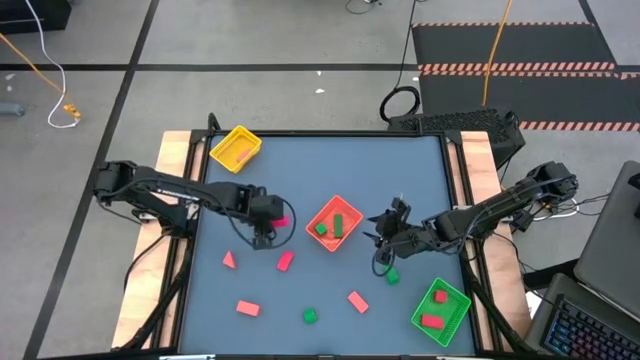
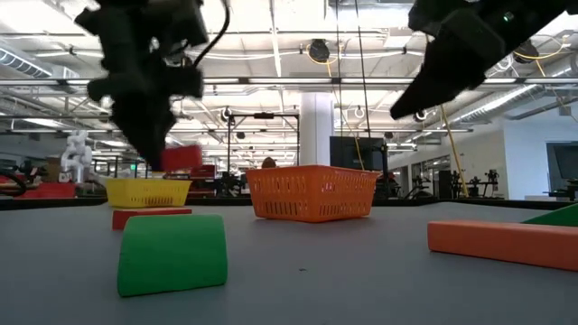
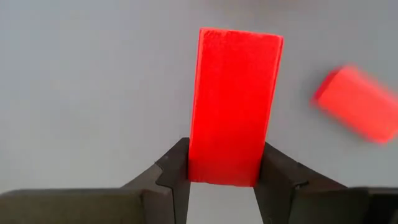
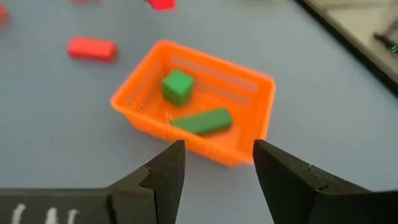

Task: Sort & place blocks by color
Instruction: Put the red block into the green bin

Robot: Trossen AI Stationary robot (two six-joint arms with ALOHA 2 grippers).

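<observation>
You are partway through the sort: the orange tray [image 1: 335, 222] at the middle of the worktop [image 1: 300, 160] holds two green pieces, a cube [image 4: 178, 85] and a brick [image 4: 202, 121], the green tray [image 1: 441, 309] at about five o'clock holds two red pieces, and the yellow tray [image 1: 236, 148] at eleven o'clock carries something pinkish. The left gripper [image 1: 266, 236], at nine o'clock from the orange tray, has its jaws clamped on a red brick [image 3: 234, 106], smooth, matte and square-edged. The right gripper [image 4: 216, 163], at three o'clock from that tray, hangs with jaws apart and empty. Left to do: several red pieces lie loose toward six and seven o'clock, one of them a wedge [image 1: 229, 260], and two green blocks [image 1: 310, 316] wait near the front, one round-topped.
</observation>
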